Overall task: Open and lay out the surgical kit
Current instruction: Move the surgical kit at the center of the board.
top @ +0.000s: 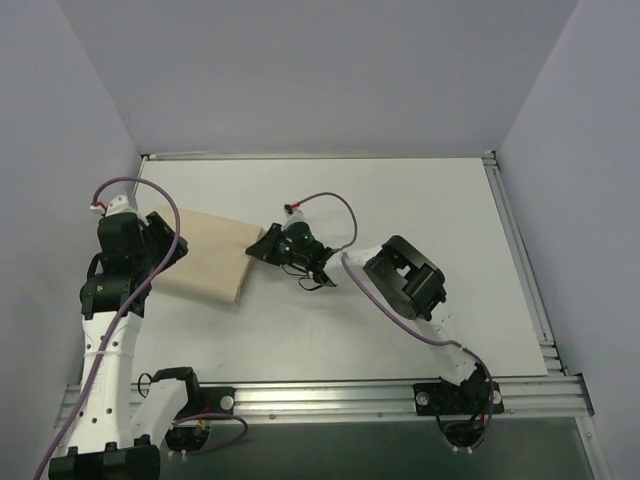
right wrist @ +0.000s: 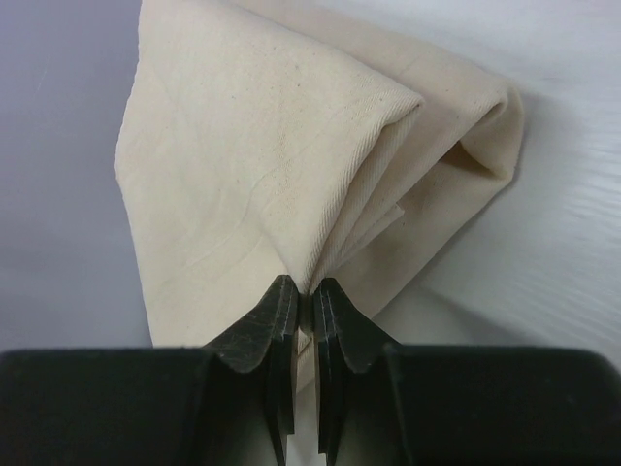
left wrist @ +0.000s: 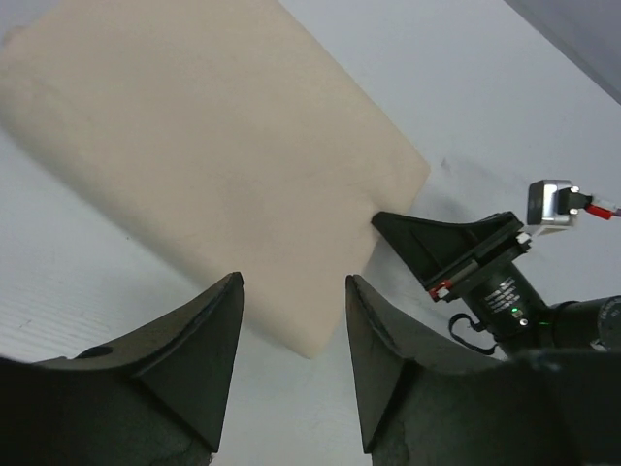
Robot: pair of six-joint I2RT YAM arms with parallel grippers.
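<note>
The surgical kit is a folded beige cloth bundle (top: 205, 255) lying left of centre on the white table; its tray and instruments are hidden inside. My right gripper (top: 262, 243) is at the bundle's right edge. In the right wrist view it (right wrist: 303, 286) is shut on a pinched fold of the cloth (right wrist: 252, 165), with layers fanning out above the jaws. My left gripper (top: 160, 245) is over the bundle's left end. In the left wrist view it (left wrist: 291, 282) stands open, the cloth's (left wrist: 213, 146) near corner showing between its fingers and nothing touching them. The right gripper (left wrist: 388, 223) touches the cloth's right edge there.
Grey walls close in the white table (top: 400, 200) on three sides. Aluminium rails run along the right side (top: 520, 270) and the front (top: 330, 395). The right arm's elbow (top: 405, 278) and its purple cable (top: 335, 205) hang over the table's middle.
</note>
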